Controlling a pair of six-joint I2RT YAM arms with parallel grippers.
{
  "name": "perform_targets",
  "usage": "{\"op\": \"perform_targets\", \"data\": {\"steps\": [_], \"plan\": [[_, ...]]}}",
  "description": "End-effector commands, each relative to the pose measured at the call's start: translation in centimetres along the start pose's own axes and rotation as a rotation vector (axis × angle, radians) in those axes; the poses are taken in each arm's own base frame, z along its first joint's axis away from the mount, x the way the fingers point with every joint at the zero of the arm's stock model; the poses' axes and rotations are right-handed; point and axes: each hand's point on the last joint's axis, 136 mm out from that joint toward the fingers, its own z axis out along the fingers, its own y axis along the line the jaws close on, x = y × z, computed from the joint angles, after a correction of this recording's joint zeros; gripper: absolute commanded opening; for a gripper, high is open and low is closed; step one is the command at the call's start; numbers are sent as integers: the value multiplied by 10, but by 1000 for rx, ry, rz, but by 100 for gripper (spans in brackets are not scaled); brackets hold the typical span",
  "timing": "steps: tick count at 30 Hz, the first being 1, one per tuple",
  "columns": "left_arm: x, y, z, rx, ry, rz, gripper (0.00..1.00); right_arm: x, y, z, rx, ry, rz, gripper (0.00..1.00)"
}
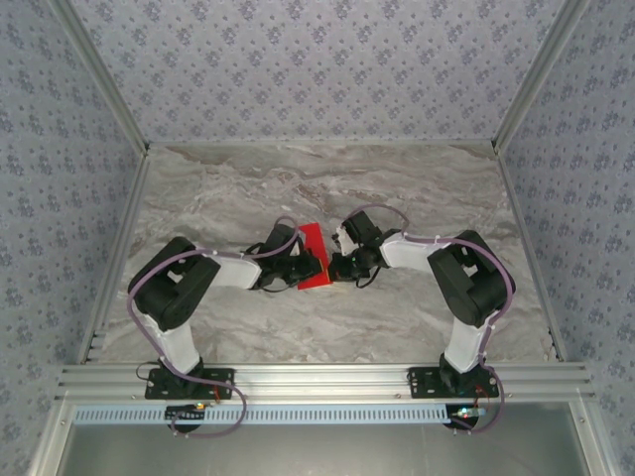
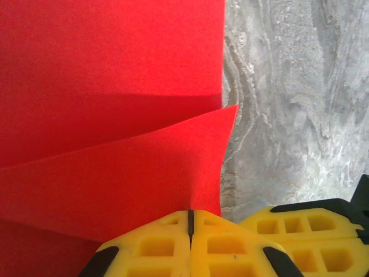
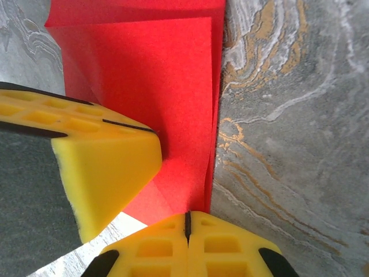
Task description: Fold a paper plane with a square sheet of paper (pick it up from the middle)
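My left gripper sits over the left half of the square sheet of paper, mid-table in the top view. Its jaws are closed: in its wrist view the yellow fingertips meet tight at bottom centre, with a raised red flap running right up to the seam. I can't tell if a layer is pinched or just pressed. The sheet is part-folded and layered, a narrow strip with its long axis up-down in the top frame, leaning a little to the upper left. From the left claw it spreads ahead and to the left, filling the upper left of that wrist frame, its straight edge running up just right of centre. Right of that edge is bare marble table. The right gripper is just beside the sheet's right edge and also closed. Its tips meet at bottom centre of its wrist view, with the paper's edge touching them and the sheet lying ahead and left. Both claws nearly face each other across the strip, about equally near. I judge the next crease turns on that long edge between them.
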Motion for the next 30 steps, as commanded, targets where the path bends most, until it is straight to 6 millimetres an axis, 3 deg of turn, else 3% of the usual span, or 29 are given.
{"op": "perform_targets", "data": {"steps": [1,11,23,27,30], "plan": [[-3,-8,2,25,-5,1,5,20,-19,9,58,54,33,0],[-8,33,-11,-173,-71,-26,4,36,-41,17,179,107,-1,0],[-52,82,-45,-260,-187,-92,4,48,-57,19,249,142,-9,0],[-70,79,-60,-245,-221,-81,4,46,-55,19,245,140,-9,0],[-74,60,-70,-197,-232,-40,4,45,-53,18,237,138,-10,0]]}}
